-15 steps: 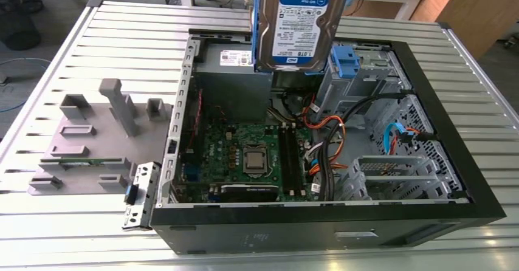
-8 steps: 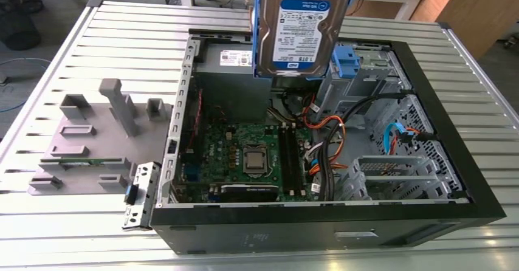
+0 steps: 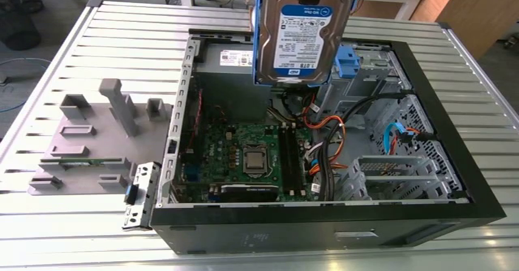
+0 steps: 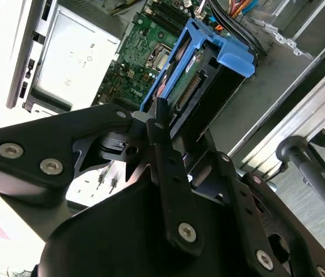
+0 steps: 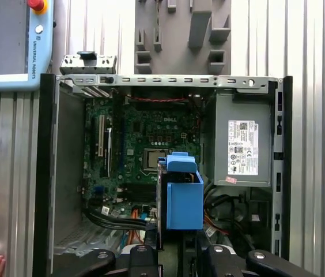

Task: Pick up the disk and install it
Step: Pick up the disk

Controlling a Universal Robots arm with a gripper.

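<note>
Blue-railed silver metal, the disk [image 3: 293, 37] hangs upright above the open computer case [image 3: 341, 225] with the fingers [image 4: 161, 130] clamped on its top end (a firm hold, I'd judge), and carrying it well means keeping it square and clear of the loose cables [image 3: 331, 125] below.

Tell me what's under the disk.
The disk hangs above the open computer case; motherboard and cables lie below. The spot straight beneath is hidden by the disk in the first wrist view.
</note>
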